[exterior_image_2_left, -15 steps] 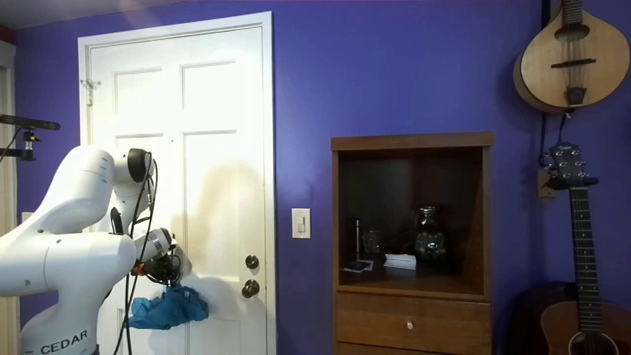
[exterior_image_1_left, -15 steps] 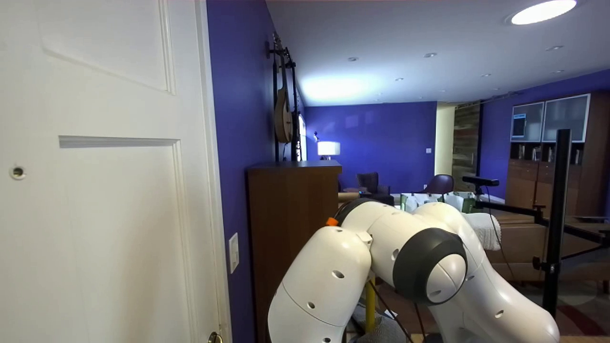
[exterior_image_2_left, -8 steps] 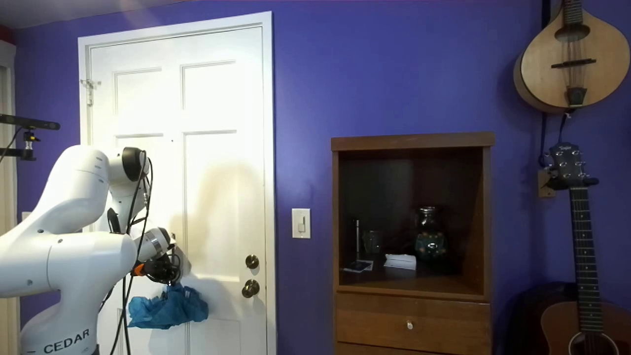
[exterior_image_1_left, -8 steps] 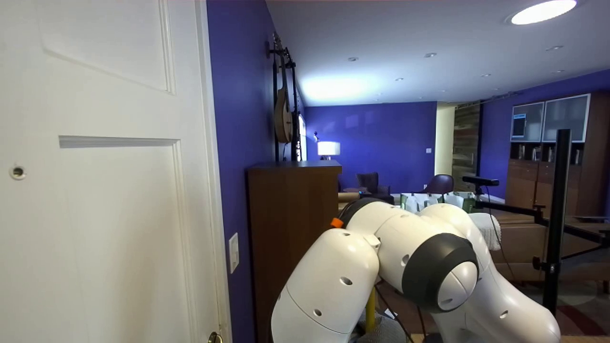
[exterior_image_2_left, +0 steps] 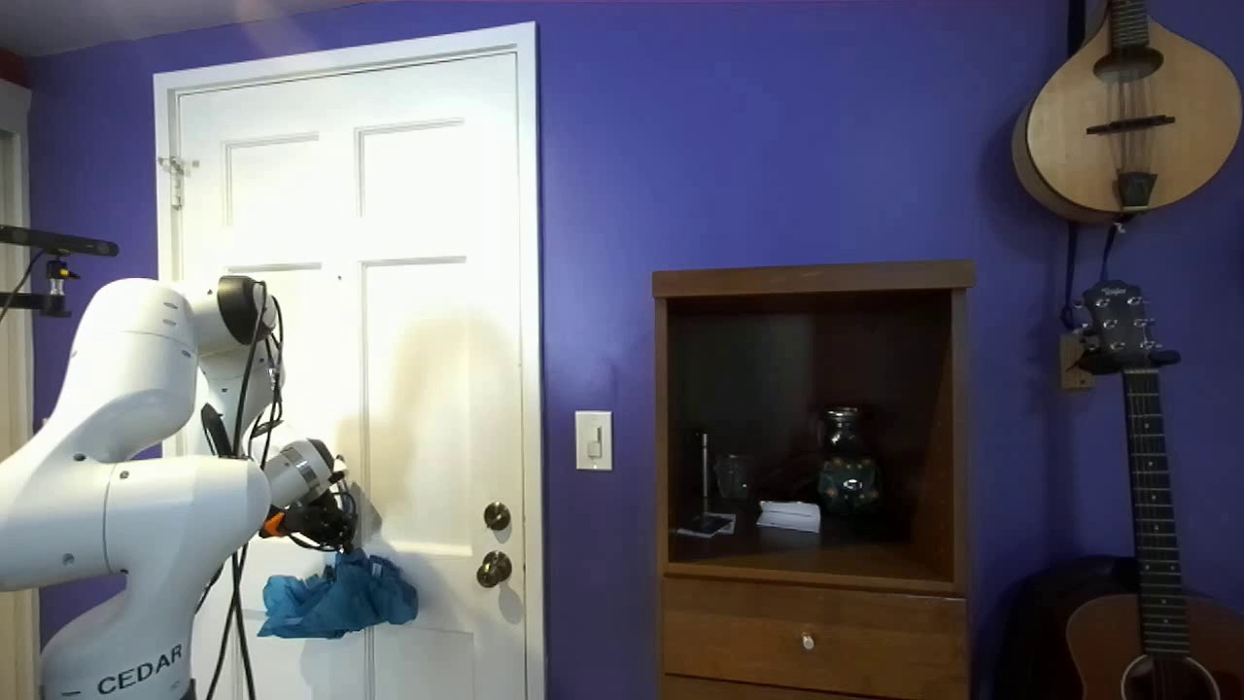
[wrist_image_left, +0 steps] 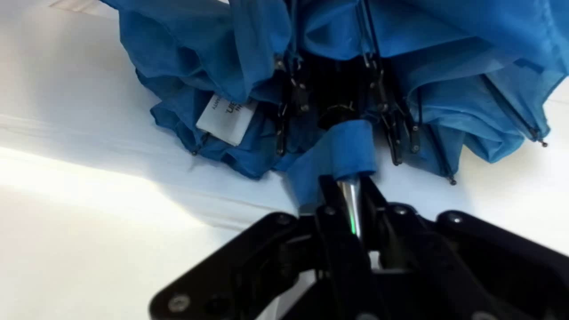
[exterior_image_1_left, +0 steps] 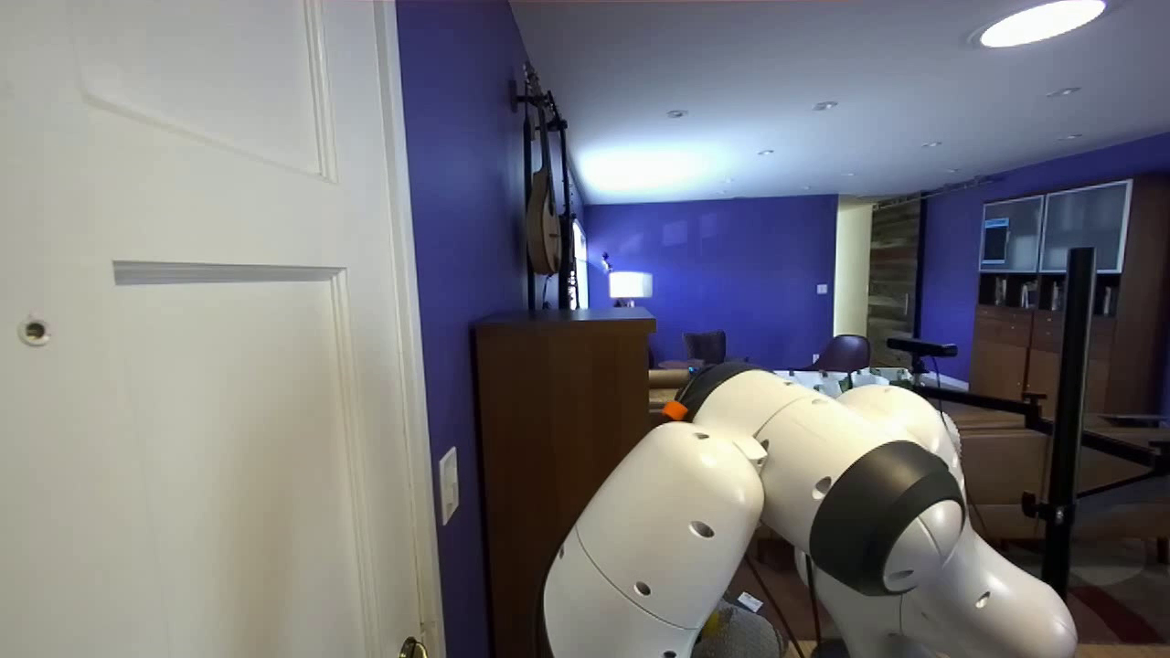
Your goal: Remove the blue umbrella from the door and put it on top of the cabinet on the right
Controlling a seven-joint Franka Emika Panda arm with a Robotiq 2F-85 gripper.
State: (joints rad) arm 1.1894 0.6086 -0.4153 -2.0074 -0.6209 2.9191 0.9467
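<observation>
Claw [wrist_image_left: 347,189] gripping umbrella [exterior_image_2_left: 340,598] by metal shaft [wrist_image_left: 351,200], in front of door [exterior_image_2_left: 418,389]. Cabinet [exterior_image_2_left: 812,622] right of door, apart from umbrella.

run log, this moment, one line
hand: shut on metal shaft of blue umbrella | umbrella: bunched, below hand, in front of door | door contact: unclear | placement on cabinet: not done

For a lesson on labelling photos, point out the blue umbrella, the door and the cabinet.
Blue umbrella [wrist_image_left: 331,33]: wrist view, on its bunched fabric.
Door [exterior_image_2_left: 413,340]: in an exterior view, on a panel.
Cabinet [exterior_image_1_left: 553,420]: in an exterior view, on its plain side.
</observation>
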